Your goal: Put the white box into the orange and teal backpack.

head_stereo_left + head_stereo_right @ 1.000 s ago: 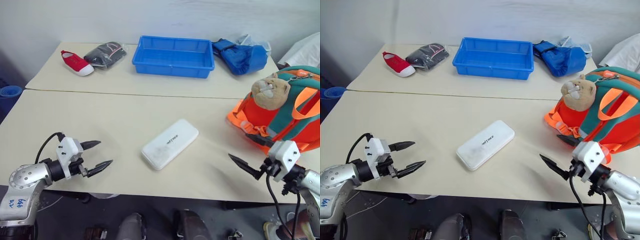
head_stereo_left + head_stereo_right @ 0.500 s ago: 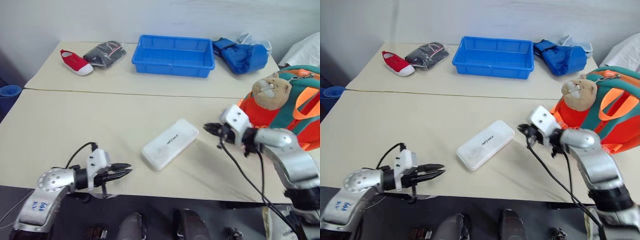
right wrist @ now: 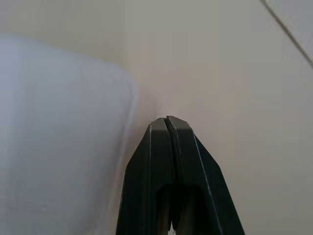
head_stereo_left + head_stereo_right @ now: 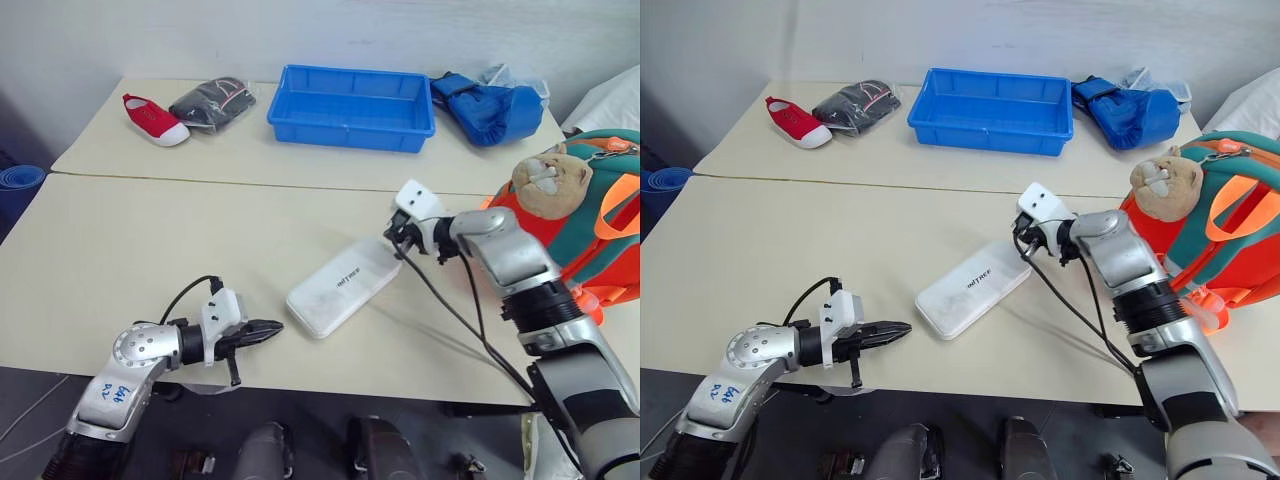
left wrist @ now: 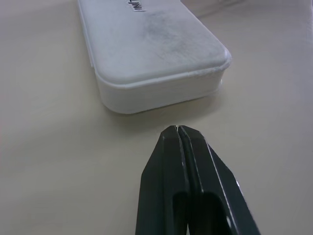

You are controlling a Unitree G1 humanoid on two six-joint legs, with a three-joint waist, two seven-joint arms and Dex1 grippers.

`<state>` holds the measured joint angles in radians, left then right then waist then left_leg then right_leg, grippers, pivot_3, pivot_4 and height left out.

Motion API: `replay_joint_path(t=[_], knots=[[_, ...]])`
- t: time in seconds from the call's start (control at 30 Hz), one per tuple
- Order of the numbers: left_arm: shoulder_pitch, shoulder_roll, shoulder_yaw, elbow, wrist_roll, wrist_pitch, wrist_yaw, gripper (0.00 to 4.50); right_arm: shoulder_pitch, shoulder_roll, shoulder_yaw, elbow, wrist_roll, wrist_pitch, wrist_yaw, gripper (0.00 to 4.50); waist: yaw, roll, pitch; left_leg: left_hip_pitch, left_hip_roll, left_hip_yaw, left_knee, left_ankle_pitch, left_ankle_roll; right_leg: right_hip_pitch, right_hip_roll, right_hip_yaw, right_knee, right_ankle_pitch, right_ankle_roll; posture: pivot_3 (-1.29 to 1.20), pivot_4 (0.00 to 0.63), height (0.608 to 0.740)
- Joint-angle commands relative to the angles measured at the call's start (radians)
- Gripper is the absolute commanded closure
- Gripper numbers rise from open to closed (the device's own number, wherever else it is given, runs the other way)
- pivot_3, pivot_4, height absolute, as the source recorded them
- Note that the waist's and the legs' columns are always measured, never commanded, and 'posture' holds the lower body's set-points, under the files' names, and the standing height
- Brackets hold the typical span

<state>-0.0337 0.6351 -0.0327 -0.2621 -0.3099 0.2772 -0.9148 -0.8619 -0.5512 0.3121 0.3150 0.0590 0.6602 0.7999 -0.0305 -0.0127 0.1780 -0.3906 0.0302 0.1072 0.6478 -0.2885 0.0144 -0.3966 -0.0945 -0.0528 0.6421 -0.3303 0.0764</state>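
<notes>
The white box [image 4: 343,286] lies flat and diagonal on the beige table [image 4: 150,230], dark lettering on its lid. My left gripper [image 4: 277,329] is shut, its tip just short of the box's near end, a small gap showing in the left wrist view between the box [image 5: 146,49] and the left gripper [image 5: 177,128]. My right gripper [image 4: 390,240] is shut at the box's far end, close beside its corner [image 3: 63,147]; contact cannot be told. The orange and teal backpack [image 4: 580,230] stands at the table's right edge with a tan plush cat-face charm [image 4: 547,180].
At the back stand a blue tray [image 4: 350,108], a blue fabric bag [image 4: 485,110], a red shoe [image 4: 152,118] and a dark packed item [image 4: 212,105]. A seam [image 4: 200,180] runs across the table between the back row and the box.
Both grippers have shut. The left moved right toward the box's near end. The right swung forward and left from the table's front edge to the box's far end.
</notes>
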Motion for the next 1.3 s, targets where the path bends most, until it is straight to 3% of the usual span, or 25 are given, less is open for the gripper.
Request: replay_joint_path(t=[0.03, 0.43, 0.73, 0.97, 1.3], knots=[[0.001, -0.001, 0.004, -0.021, -0.006, -0.013, 0.002, 4.48, -0.037, 0.006, -0.017, 0.031, -0.017, -0.044, 0.016, 4.5, 0.0, 0.0, 0.0, 0.0, 0.0, 0.0, 0.0, 0.0, 0.0, 0.0, 0.0, 0.0, 0.0, 0.0, 0.0, 0.0, 0.15, 0.74], [-0.019, 0.0, 0.036, -0.054, -0.111, 0.099, -0.019, 4.48, 0.079, -0.065, -0.035, -0.157, 0.01, 0.048, 0.134, 4.5, 0.0, 0.0, 0.0, 0.0, 0.0, -0.001, 0.0, 0.0, 0.0, 0.0, 0.0, 0.0, 0.0, 0.0, 0.0, 0.0, 0.15, 0.74], [-0.061, -0.052, 0.012, 0.027, -0.059, 0.044, 0.03, 4.48, 0.19, -0.097, -0.071, -0.377, 0.077, 0.154, 0.163, 4.5, 0.003, 0.0, 0.0, 0.0, 0.0, -0.001, 0.0, 0.0, -0.001, 0.0, 0.0, 0.0, -0.004, 0.0, 0.0, 0.0, 0.15, 0.74], [-0.082, -0.075, 0.0, 0.021, -0.058, 0.051, 0.033, 4.48, 0.311, -0.184, -0.076, -0.613, 0.134, 0.294, 0.191, 4.5, 0.004, 0.0, 0.0, 0.0, 0.0, -0.001, -0.001, -0.002, 0.001, 0.0, 0.0, 0.0, -0.005, 0.0, 0.0, 0.0, 0.15, 0.74], [-0.085, -0.065, -0.013, 0.029, -0.029, 0.045, 0.022, 4.48, 0.533, -0.297, -0.2, -0.864, 0.201, 0.436, 0.134, 4.5, 0.005, 0.0, 0.0, 0.001, 0.0, -0.002, -0.001, -0.003, 0.002, 0.002, 0.0, -0.001, -0.006, 0.0, 0.0, 0.0, 0.15, 0.74]])
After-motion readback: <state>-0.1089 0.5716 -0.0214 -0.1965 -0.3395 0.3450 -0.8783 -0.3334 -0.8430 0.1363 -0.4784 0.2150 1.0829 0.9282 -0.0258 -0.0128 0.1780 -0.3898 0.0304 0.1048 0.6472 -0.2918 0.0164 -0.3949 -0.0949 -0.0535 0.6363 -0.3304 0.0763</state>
